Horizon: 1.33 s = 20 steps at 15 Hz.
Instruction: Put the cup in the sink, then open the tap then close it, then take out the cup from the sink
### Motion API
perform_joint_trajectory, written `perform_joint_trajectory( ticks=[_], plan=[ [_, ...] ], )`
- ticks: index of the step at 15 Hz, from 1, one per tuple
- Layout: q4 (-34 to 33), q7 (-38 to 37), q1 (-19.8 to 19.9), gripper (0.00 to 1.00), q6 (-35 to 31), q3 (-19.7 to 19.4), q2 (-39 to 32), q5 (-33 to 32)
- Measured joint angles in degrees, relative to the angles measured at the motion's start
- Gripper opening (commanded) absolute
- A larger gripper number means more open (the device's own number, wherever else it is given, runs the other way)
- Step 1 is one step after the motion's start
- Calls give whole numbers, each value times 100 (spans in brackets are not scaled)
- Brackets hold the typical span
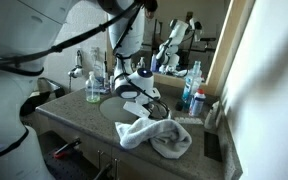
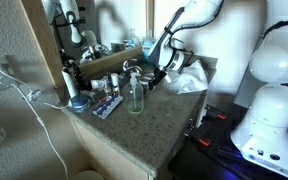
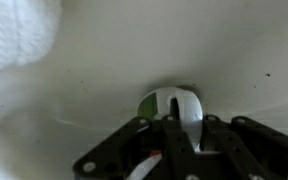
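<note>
My gripper (image 1: 136, 90) reaches down into the white sink (image 1: 111, 108) in both exterior views, its arm (image 2: 169, 40) bent over the counter. In the wrist view the black fingers (image 3: 169, 140) stand close together, pinching the wall of the pale cup (image 3: 181, 106). The cup sits low against the basin floor (image 3: 134, 50), with a dark greenish patch beside its rim. In the exterior views the gripper hides the cup. I can pick out the tap among the bottles behind the basin.
A crumpled white towel (image 1: 156, 135) lies on the grey stone counter (image 2: 154, 120) beside the basin and shows in the wrist view's corner (image 3: 14, 30). A clear bottle with green liquid (image 1: 93, 88) and blue-and-white bottles (image 1: 192, 92) stand near the mirror.
</note>
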<state>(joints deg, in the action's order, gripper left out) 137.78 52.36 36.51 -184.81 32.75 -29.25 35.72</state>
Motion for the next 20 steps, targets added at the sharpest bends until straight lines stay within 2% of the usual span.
perform_joint_trajectory(
  ticks=[7,11,15,20],
  plan=[
    [535,-199,-78,7,3,-235,937,39],
    [749,-459,-253,7,55,-344,1567,45],
    [791,-585,-590,7,208,-728,2010,-7],
    [657,-907,-917,7,371,-1249,2180,-470]
  ],
)
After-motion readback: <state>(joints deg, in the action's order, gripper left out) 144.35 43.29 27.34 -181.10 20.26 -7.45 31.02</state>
